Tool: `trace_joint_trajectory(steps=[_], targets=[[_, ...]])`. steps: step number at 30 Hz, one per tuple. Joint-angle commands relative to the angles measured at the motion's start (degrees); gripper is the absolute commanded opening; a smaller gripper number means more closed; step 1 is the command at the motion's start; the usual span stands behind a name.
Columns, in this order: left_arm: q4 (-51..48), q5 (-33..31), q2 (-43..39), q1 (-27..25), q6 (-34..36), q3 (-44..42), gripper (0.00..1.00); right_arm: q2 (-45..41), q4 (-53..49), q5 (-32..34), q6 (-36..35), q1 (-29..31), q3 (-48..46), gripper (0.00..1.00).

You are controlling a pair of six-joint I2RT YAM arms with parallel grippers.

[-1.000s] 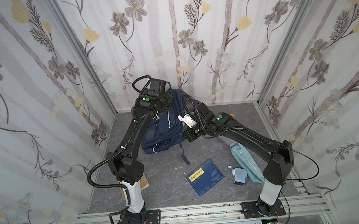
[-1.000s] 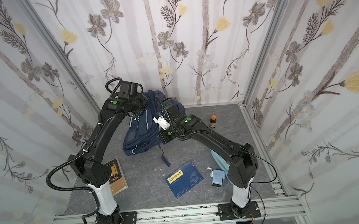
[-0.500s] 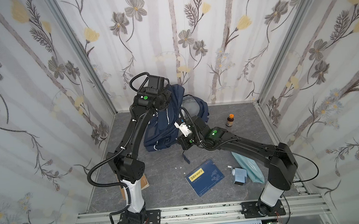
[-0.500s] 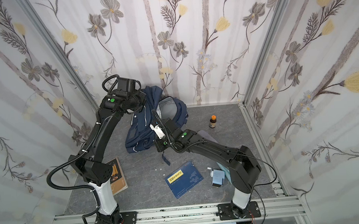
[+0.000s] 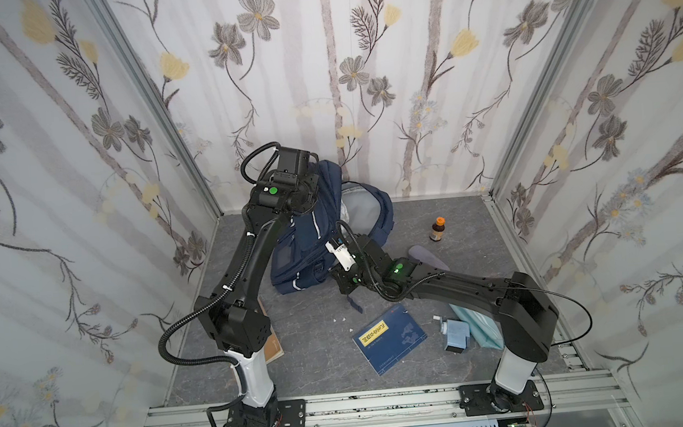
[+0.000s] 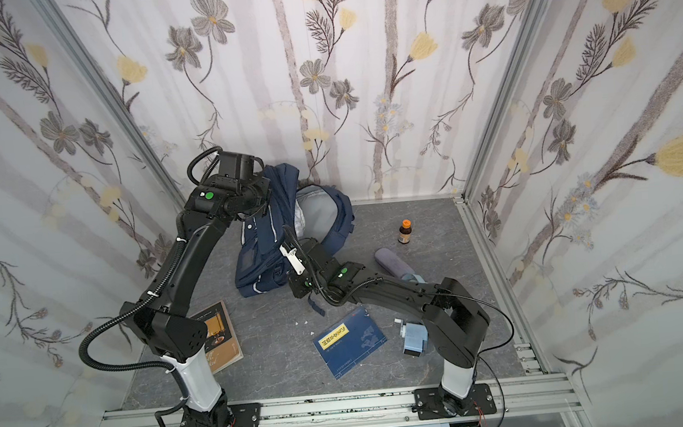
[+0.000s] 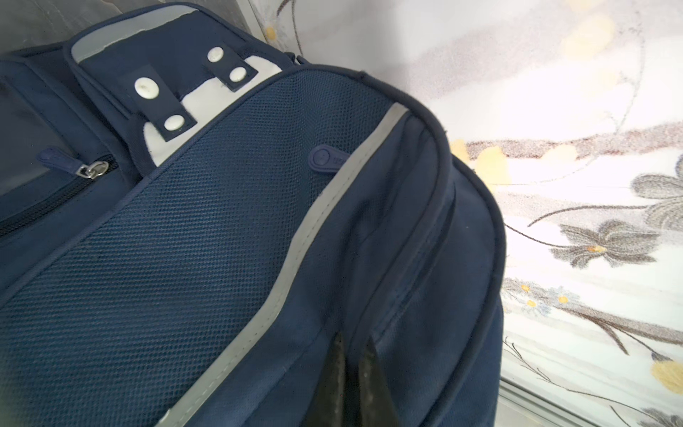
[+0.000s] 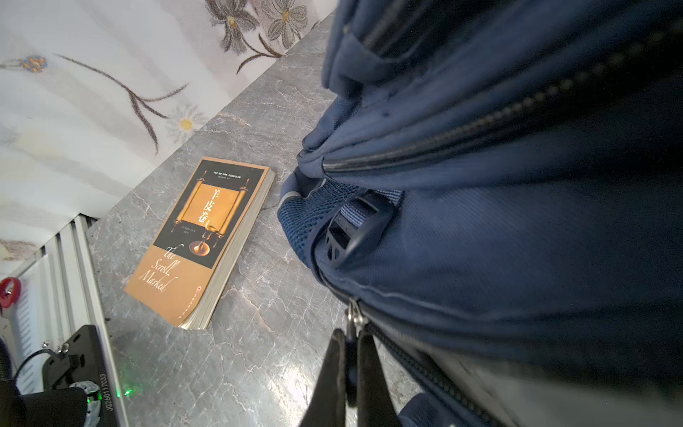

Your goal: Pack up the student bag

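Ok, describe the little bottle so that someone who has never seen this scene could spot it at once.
Find the big navy student bag at the back of the grey floor, then look toward the far right corner. A small brown bottle stands upright there, alone, just behind a greyish-purple roll. Its orange cap sets it apart; the things near it lie flat.

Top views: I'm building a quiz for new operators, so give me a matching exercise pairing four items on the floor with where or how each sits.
Items:
1. student bag
2. brown bottle
3. blue booklet
4. tan book

Places:
A. flat, front middle
B. partly behind the left arm
C. upright, back right
D. back middle, mouth open

Pairs: 1-D, 2-C, 3-A, 4-B
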Motion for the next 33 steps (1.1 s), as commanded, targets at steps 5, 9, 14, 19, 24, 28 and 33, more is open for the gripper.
trace_joint_trajectory(steps=[5,9,14,19,24,28,33], targets=[[8.1,-3.6,-1.4,-0.1,-4.3,-1.2,0.0,1.4,9.5,3.9,-4.4,1.6,-2.5,0.0],[7.8,-3.8,-1.5,-0.1,-4.2,-0.6,0.0,3.0,11.1,4.1,-5.8,2.8,-2.6,0.0],[8.0,-5.1,-2.9,-0.9,-3.8,-2.0,0.0,5.9,10.8,3.5,-7.3,3.9,-1.1,0.0],[8.3,-4.3,-3.2,-1.0,-4.4,-2.5,0.0,9.5,8.5,3.3,-8.8,4.1,1.8,0.0],[8.3,-4.7,-3.9,-0.9,-1.9,-2.7,0.0,10.2,6.8,2.2,-9.7,4.1,3.4,0.0],[8.2,-1.5,-4.8,0.4,3.9,-3.3,0.0,8.5,6.2,-0.3,-9.6,4.1,3.6,0.0],[9.4,2.9,-8.5,2.2,9.2,-9.9,0.0,7.3,3.3,-5.3,-9.0,3.5,5.8,0.01]])
